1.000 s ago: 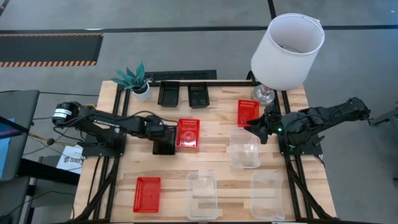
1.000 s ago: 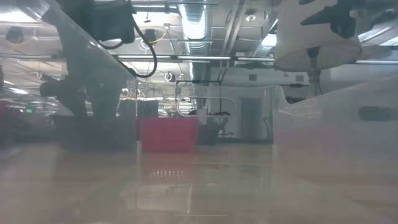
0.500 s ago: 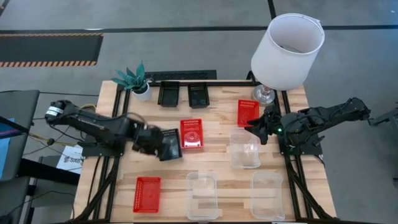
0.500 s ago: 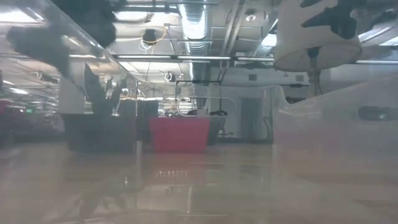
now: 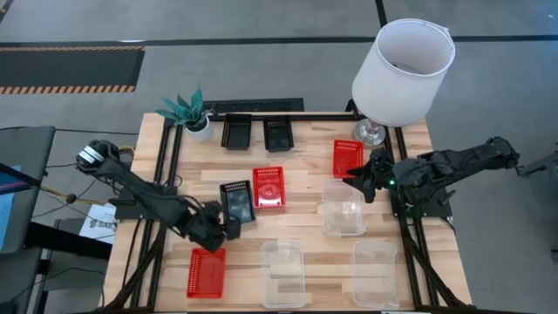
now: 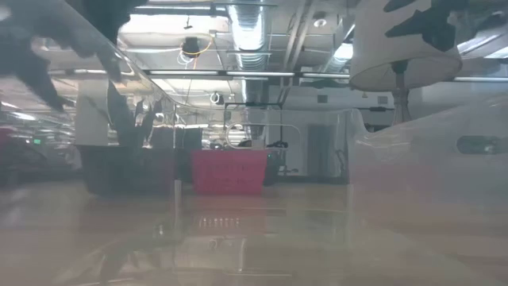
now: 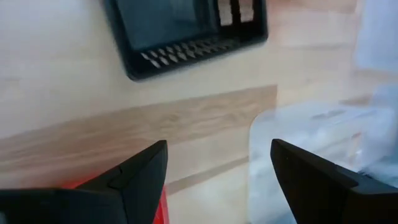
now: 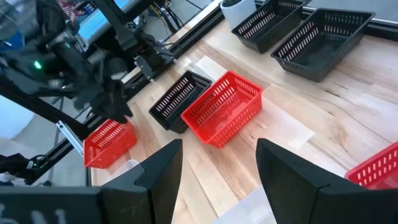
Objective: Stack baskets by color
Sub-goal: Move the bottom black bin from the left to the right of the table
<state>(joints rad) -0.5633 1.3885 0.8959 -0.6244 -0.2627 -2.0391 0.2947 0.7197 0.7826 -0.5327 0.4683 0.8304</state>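
My left gripper (image 5: pixel 227 229) (image 7: pixel 217 180) hovers open over bare wood, touching nothing. It is between a black basket (image 5: pixel 237 202) (image 7: pixel 186 31) lying slightly askew on its bottom and a red basket (image 5: pixel 207 270) at the near left. A second red basket (image 5: pixel 268 187) sits right of that black one, a third (image 5: pixel 347 157) at the far right. Two more black baskets (image 5: pixel 236 132) (image 5: pixel 279 133) stand at the far edge. Clear baskets (image 5: pixel 343 208) (image 5: pixel 283 272) (image 5: pixel 375 272) rest toward the near right. My right gripper (image 5: pixel 362 179) (image 8: pixel 217 180) waits open above the table's right side.
A white lampshade on its stand (image 5: pixel 401 70) rises at the far right corner, and a small potted plant (image 5: pixel 187 109) stands at the far left. Black frame rails (image 5: pixel 170 174) run along the table's left and right sides. Bare wood lies between the near red and clear baskets.
My left gripper has swung from over the black basket beside the middle red basket toward the table's near edge, rolling its wrist and staying open. The black basket stays on the table, now turned slightly askew. The middle red basket has slid a little toward the right.
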